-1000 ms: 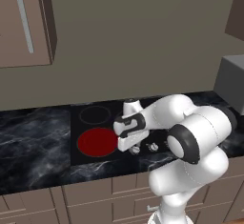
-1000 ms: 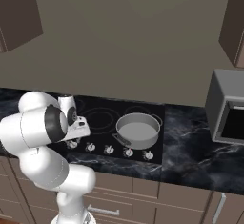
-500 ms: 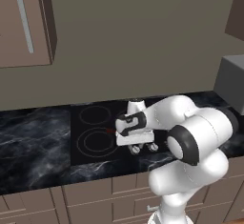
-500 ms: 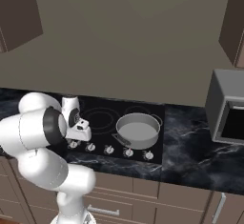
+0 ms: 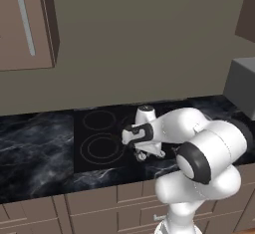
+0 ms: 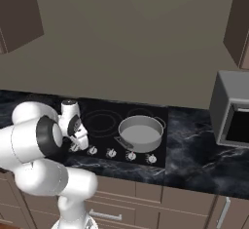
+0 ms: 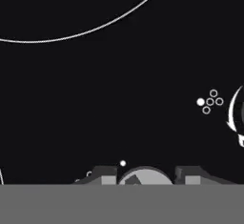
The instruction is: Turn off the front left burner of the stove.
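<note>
front left burner [image 5: 102, 147] sits at the near-left of the stove [image 5: 92, 161], in the black glass set into the dark marble counter [image 5: 35, 148]; it reads as thin grey rings, no red, so by my read it's off and the task looks about done. gripper [image 5: 143, 154] is down over the leftmost knob [image 7: 144, 176] in the front knob row, hand pointed at the glass, prob because that knob runs this burner and turning it needs the fingers either side of it. in the hand view the two dark tips [image 7: 101, 174] stand on both sides of the round silver knob w/ little or no gap, so the pincer looks clenched on the knob, tho the grey band cuts the contact off and i can't be fully sure of touch. a small burner-map icon [image 7: 209, 101] w/ one filled dot sits to the right on the glass, and a curved white dial mark is cut by the right edge. a big grey arc across the top of the hand view is prob part of the burner ring, rest out of frame. from the right base view a grey pot [image 6: 141, 132] stands on the front right zone, near the other knobs [image 6: 111, 152] but apart from the arm. microwave [image 6: 234, 116] at far right is cropped. in both base views the wrist and forearm hide the fingers and the grasped knob, so grip can't be checked there. knob pointer angle too small to make out.
</note>
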